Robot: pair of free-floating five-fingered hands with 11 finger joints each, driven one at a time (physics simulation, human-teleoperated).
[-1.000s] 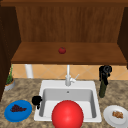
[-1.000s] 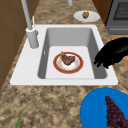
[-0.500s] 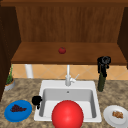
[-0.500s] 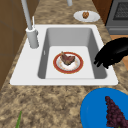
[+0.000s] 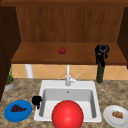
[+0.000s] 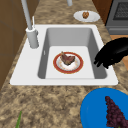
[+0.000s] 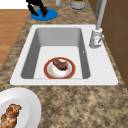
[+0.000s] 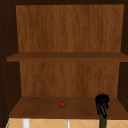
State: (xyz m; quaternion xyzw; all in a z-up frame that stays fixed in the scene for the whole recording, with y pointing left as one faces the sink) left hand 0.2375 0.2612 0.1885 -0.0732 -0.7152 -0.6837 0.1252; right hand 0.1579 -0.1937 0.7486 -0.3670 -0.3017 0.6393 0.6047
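Observation:
My right hand [image 5: 101,52] hangs at the lower shelf's [image 5: 37,56] front edge, fingers pointing straight down and holding a bottle. Its fingertips grip the top of the dark green bottle [image 5: 100,73], lifted off the counter behind the sink; both also show in the upper view, hand [image 8: 102,103] over bottle [image 8: 102,121]. A small red apple [image 5: 62,50] lies mid-shelf. My left hand [image 5: 37,100] hovers with relaxed, drooping fingers over the sink's rim [image 6: 110,77], between the basin and a blue plate [image 5: 10,115] of grapes. It appears as a black hand [image 6: 112,52] in the left side view.
In the white sink [image 7: 22,75] lies a red-rimmed plate [image 7: 46,70] with meat. A red round shape [image 5: 67,115] covers the sink's front. The faucet [image 5: 68,77] stands behind. A white plate [image 5: 110,117] with bread sits right, a potted plant [image 5: 9,81] left, a stove [image 6: 120,12] beyond.
My right hand has risen from the bottle's height to shelf level, lifting the bottle with it. The left hand has not moved.

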